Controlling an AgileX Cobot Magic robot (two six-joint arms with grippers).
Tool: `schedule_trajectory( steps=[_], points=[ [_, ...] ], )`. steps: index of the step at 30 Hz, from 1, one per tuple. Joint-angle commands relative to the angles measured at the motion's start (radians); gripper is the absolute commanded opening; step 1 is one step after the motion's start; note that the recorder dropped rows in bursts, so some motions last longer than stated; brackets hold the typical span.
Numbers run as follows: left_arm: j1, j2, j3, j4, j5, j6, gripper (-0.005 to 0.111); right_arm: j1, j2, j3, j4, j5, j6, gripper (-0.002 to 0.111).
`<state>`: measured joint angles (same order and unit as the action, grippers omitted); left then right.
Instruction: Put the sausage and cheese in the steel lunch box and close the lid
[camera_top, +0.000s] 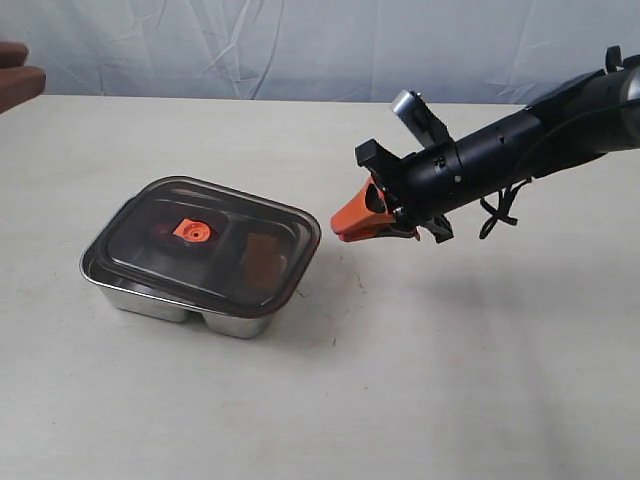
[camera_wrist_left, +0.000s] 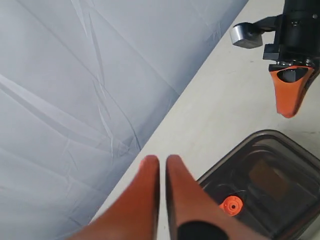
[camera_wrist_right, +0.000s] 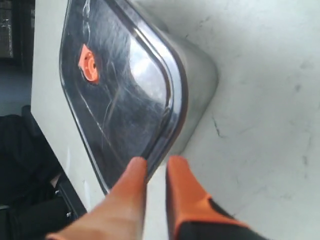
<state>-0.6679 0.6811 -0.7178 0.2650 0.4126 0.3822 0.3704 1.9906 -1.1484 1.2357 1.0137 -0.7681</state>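
The steel lunch box (camera_top: 165, 300) stands on the table (camera_top: 450, 380), nearer the left edge than the right and about midway between the far and near edges in the exterior view. The lid (camera_top: 140, 225) lies on top of it and covers the whole opening, with its orange valve tab (camera_top: 192, 231) facing up near the middle. Whether the lid is pressed fully home cannot be told; its rim stands slightly proud of the steel wall on the side toward the right edge. Through the smoky plastic the sausage (camera_top: 165, 230) shows only as a dim red patch just beside the tab, on the side toward the left edge. The cheese (camera_top: 263, 258) shows as an orange-brown block in the part of the box toward the right edge, apart from the sausage.

The right gripper (camera_top: 338, 228) hovers just beside the box on its right-edge side, tips level with the lid's rim but not touching it. Its jaws are clenched to a thin slit and grasp nothing.

The left gripper (camera_wrist_left: 162, 160) hangs high above the table at the left edge of the exterior view, with the pale backdrop cloth (camera_top: 300, 40) behind it. Its jaws are likewise drawn nearly together and empty
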Motion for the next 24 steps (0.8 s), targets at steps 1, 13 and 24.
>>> schedule_trajectory(
  steps=[1, 13, 24],
  points=[
    [-0.002, -0.004, 0.02, 0.011, 0.027, -0.016, 0.0, -0.006, -0.01, -0.002, -0.023, -0.087, 0.045, 0.0],
    [-0.002, 0.154, 0.02, 0.023, 0.291, -0.284, 0.0, 0.08, -0.01, -0.002, -0.176, -0.265, 0.268, 0.0],
    [-0.002, 0.303, 0.02, -0.018, 0.411, -0.297, 0.0, 0.159, -0.01, -0.002, -0.178, -0.354, 0.326, 0.0]
  ],
)
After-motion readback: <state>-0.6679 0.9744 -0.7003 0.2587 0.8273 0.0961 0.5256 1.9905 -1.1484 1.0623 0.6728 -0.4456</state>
